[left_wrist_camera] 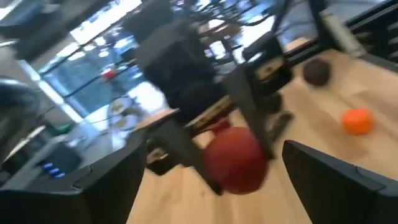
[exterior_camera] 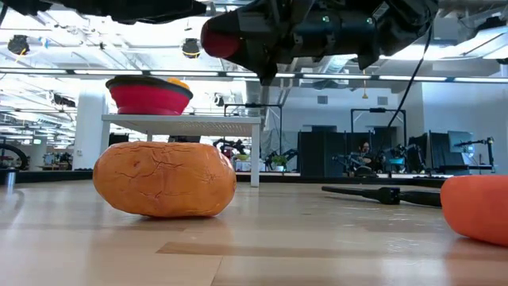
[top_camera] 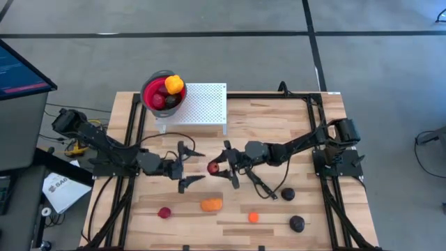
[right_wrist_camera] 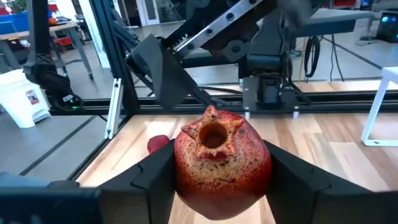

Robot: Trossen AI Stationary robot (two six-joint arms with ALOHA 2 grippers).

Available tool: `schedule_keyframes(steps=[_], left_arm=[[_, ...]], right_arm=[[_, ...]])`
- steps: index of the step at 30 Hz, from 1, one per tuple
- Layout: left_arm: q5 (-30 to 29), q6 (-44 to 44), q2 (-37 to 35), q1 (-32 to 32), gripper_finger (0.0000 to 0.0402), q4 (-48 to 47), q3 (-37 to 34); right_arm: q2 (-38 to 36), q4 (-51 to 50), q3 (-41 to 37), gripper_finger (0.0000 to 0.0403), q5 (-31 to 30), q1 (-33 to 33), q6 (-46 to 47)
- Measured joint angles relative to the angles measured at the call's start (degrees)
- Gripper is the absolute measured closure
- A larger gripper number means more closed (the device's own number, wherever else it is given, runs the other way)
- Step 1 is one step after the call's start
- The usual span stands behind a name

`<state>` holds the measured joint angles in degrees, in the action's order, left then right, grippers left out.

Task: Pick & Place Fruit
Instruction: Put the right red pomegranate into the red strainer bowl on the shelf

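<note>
The wooden table (top_camera: 279,118) is the biggest thing here, and on its far side stands a white rack (top_camera: 205,104) with a red colander (top_camera: 155,89) on one end, already holding a yellow fruit (top_camera: 174,84) and some dark red ones. Well away from the colander, near the middle of the table, the right gripper (top_camera: 221,167) is lifted off the wood with its two fingers closed around a red pomegranate (right_wrist_camera: 221,158) (its little crown points up at the wrist camera). The left gripper (top_camera: 187,167) faces it from just on the colander's side, fingers spread wide with nothing between them. It looks like the pomegranate is meant to be passed across or carried to the colander. To do this well, the open fingers should slide around the round middle of the fruit and close firmly before the other fingers let go, or it may drop and roll. Farther from the colander, at the near side of the table, lie an orange fruit (top_camera: 211,205), a small red one (top_camera: 164,213), a tiny orange one (top_camera: 254,217) and two dark purple ones (top_camera: 297,223).
</note>
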<state>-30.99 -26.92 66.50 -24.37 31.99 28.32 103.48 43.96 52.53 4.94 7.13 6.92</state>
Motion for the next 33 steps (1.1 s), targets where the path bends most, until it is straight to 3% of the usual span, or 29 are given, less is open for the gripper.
schedule_keyframes(steps=[7,15,33], left_arm=[[-0.67,1.84,3.69,0.03,0.004,0.53,0.02],[-4.73,1.72,12.01,0.12,0.0063,12.79,0.07],[-3.16,1.88,12.46,0.33,0.0152,16.88,-0.01]], right_arm=[[0.0,3.19,0.0,0.0217,-0.03,0.08,0.8],[0.02,4.22,0.04,0.0209,-0.03,0.08,1.27],[0.02,5.04,0.13,0.0201,-0.03,0.1,1.75]])
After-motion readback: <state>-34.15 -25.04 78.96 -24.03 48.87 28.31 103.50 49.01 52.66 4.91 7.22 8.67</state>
